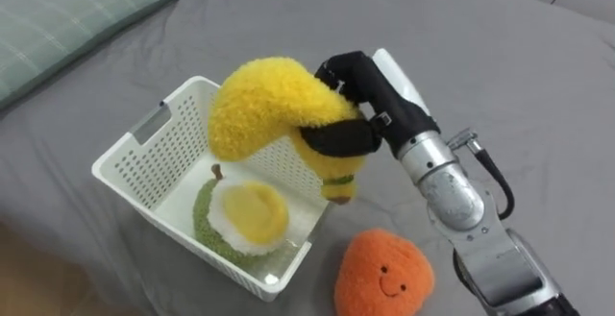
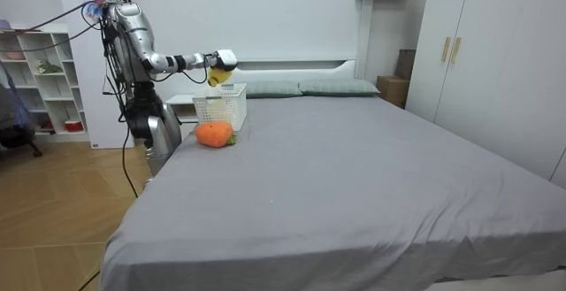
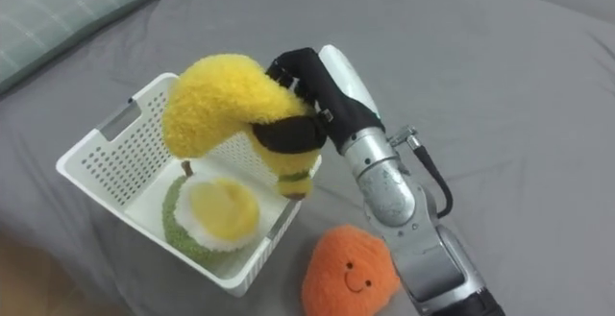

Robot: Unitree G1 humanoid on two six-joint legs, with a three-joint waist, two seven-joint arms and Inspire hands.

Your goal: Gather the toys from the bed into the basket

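Observation:
My right hand (image 1: 357, 105) (image 3: 309, 97) is shut on a yellow plush banana (image 1: 269, 109) (image 3: 223, 105) and holds it in the air over the white plastic basket (image 1: 144, 153) (image 3: 101, 148). Inside the basket lies a green and yellow plush fruit (image 1: 240, 215) (image 3: 209, 212). An orange plush toy with a smiling face (image 1: 382, 276) (image 3: 348, 273) rests on the grey bed just right of the basket. In the room view I stand at the bed's side with my arm stretched over the basket (image 2: 221, 110), the banana (image 2: 218, 76) in hand, and the orange toy (image 2: 213, 134) beside it.
A pale green checked pillow (image 1: 67, 13) (image 3: 58, 9) lies at the upper left. The grey bedsheet (image 1: 500, 57) spreads wide to the right. A white shelf unit (image 2: 40, 79) stands behind me and wardrobes (image 2: 478, 52) line the far wall.

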